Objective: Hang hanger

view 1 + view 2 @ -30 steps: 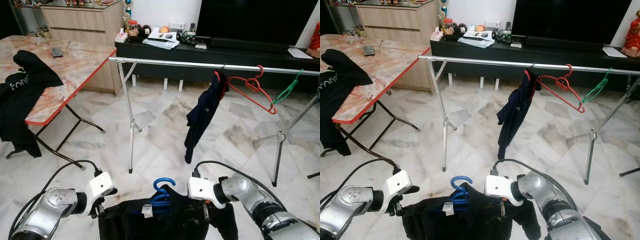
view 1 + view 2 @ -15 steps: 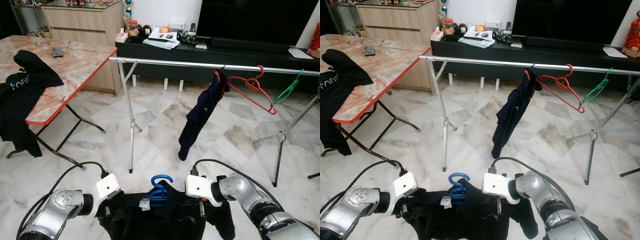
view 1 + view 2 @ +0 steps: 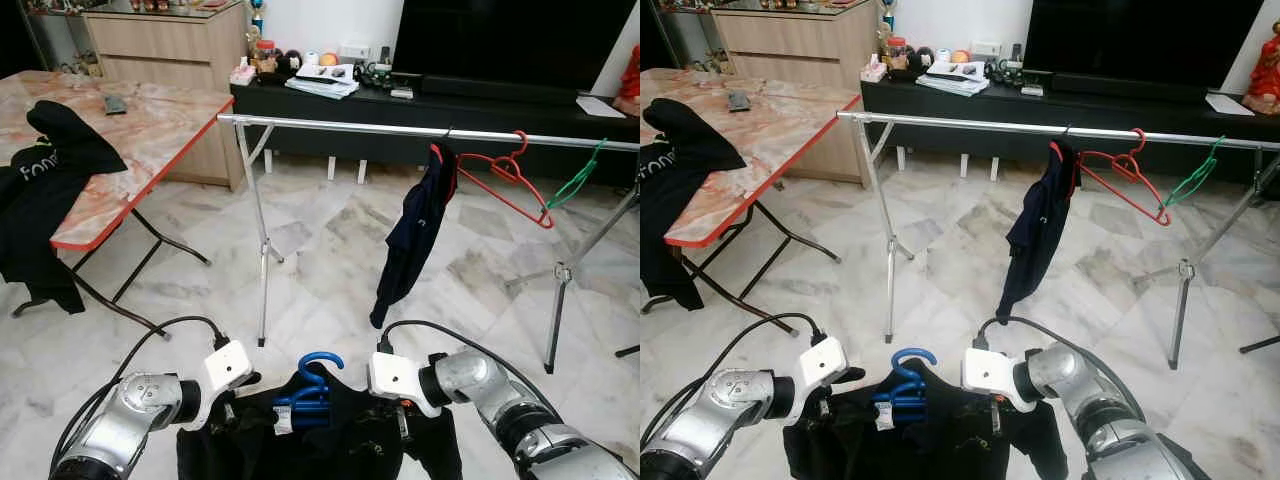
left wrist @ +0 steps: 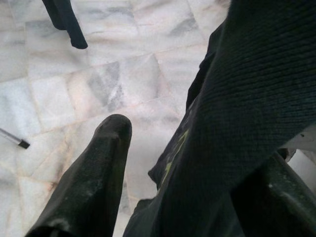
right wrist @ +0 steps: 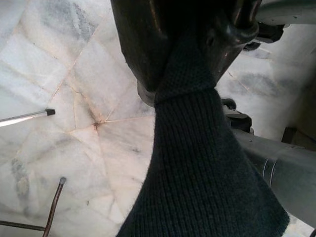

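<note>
Low in front of the robot, a blue plastic hanger [image 3: 308,383] sits inside a black knitted garment [image 3: 330,445], its curved hook poking up above the collar, a small white label showing beside the neck. The garment hangs slack between the two arms, over the pale marble floor [image 3: 320,250].

Left gripper [image 3: 222,413] is at the garment's left shoulder. In the left wrist view the ribbed black cloth runs down between the two black fingers [image 4: 94,177], which stand apart with fabric between them; whether they actually pinch it, I cannot tell.

Right gripper [image 3: 403,418] is at the right shoulder, and the right wrist view shows its fingers [image 5: 148,44] pressed together on a fold of the knit, cloth fanning out below the clamp.

Beyond, a long silver clothes rail [image 3: 400,130] on folding legs carries a dark navy garment [image 3: 415,235], a bare red hanger [image 3: 505,180] and a green hanger [image 3: 578,178].
</note>
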Controlling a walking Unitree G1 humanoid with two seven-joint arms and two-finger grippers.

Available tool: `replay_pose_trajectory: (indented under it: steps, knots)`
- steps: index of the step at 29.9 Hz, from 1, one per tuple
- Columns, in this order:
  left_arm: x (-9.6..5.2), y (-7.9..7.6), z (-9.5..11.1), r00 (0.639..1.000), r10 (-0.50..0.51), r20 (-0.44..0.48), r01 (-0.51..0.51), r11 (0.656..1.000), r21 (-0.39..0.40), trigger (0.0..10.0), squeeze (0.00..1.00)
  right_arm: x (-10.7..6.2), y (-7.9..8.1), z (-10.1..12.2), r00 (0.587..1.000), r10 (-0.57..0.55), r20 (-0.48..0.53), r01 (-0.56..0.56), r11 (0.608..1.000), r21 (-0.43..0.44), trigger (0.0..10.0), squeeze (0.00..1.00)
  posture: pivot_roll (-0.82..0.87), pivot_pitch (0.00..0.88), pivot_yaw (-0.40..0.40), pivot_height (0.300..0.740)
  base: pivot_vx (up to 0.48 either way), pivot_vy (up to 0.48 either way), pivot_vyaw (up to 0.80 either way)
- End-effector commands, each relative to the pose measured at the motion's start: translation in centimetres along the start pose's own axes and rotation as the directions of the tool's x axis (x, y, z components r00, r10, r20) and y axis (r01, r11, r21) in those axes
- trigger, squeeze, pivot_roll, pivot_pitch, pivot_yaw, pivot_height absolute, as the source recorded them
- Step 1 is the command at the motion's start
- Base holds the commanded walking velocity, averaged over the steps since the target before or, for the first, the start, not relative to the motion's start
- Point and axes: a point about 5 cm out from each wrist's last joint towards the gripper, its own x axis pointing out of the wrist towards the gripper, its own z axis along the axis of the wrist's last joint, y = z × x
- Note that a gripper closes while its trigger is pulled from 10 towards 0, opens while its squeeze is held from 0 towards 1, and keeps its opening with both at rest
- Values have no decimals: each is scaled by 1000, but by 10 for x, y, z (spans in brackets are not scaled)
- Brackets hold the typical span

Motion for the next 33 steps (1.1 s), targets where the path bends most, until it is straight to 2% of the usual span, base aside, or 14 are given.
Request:
replay_pose_trajectory:
  steps: [1, 18, 33]
  knots:
    - [0, 0, 4, 1000, -12, 15, 12, 1000, -4, 0, 0, -3, -5, 7, 999, -18, 38, 19, 1000, -22, 0, 0, 143, 25, -67, 740, 0, 0, 0]
    - [0, -14, 11, 985, -159, 65, 161, 987, -22, 0, 0, 1, -7, 8, 996, -81, 22, 82, 996, -41, 0, 0, 148, 27, -69, 740, 0, 0, 0]
    - [6, -20, 14, 981, -180, 74, 183, 982, -42, 0, 0, 3, -10, 15, 993, -104, 54, 107, 993, -46, 0, 0, 150, 26, -69, 740, 0, 0, 0]
